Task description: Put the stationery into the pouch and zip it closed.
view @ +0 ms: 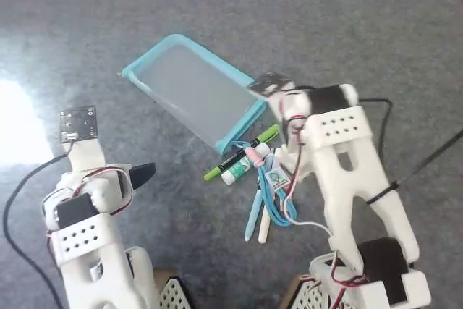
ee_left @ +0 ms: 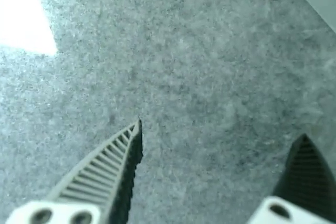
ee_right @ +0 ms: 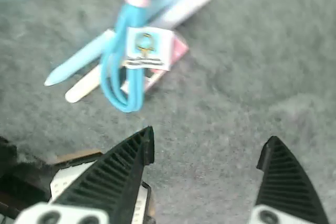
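Right end effector (ee_right: 210,136): jaws spread, empty, poised over the counter (view: 376,41) just beside the stationery (view: 242,168), probably staged for a first pick. Left end effector (ee_left: 220,132): spread, empty, lower left of frame. Pouch (view: 148,54), upper centre, appears to hold nothing. The stationery lies loose at its lower-right end.

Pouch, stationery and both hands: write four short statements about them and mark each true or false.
1. The stationery lies on the mat, outside the pouch. True.
2. The left hand holds a pen. False: it is open over bare mat.
3. The right hand is open. True.
4. The pouch has a red edge. False: its edge is light blue.
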`<state>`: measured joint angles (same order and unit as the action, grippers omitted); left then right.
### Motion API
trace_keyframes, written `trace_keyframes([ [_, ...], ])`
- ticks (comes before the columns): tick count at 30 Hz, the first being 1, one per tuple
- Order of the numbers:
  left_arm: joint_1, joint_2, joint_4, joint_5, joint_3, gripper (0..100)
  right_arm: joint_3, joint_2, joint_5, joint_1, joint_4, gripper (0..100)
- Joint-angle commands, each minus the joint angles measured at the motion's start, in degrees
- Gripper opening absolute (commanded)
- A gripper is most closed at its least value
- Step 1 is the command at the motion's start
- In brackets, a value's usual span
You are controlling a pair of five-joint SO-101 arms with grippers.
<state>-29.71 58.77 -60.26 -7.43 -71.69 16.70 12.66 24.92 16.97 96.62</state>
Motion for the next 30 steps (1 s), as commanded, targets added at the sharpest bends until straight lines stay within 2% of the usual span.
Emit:
trace_keyframes([
  [1, 0.4, -0.3, 1.3, -0.6, 0.4, 41, 1.8, 7.8, -0.4, 0.3, -1.2, 37.4],
  [5, 0.4, -0.3, 1.3, -0.6, 0.4, 41, 5.6, 15.0, -3.8, 6.5, 0.4, 45.4],
  [16, 0.4, -0.3, 1.2, -0.6, 0.3, 41, 13.2, 9.9, -5.4, 7.8, -7.0, 42.6],
  [19, 0.4, -0.3, 1.2, -0.6, 0.3, 41, 9.6, 9.5, -6.2, 10.8, -7.4, 42.5],
  [22, 0.4, -0.3, 1.3, -0.5, 0.3, 41, 4.0, 8.0, -11.3, 15.9, -10.0, 42.3],
  [27, 0.0, -0.3, 1.1, -0.6, 0.2, 41, -3.5, -2.9, -14.8, 21.4, -13.8, 42.3],
  [30, -5.8, -0.3, 1.1, -0.7, 0.7, 41, -3.8, -10.0, -15.2, 24.2, -18.2, 42.3],
])
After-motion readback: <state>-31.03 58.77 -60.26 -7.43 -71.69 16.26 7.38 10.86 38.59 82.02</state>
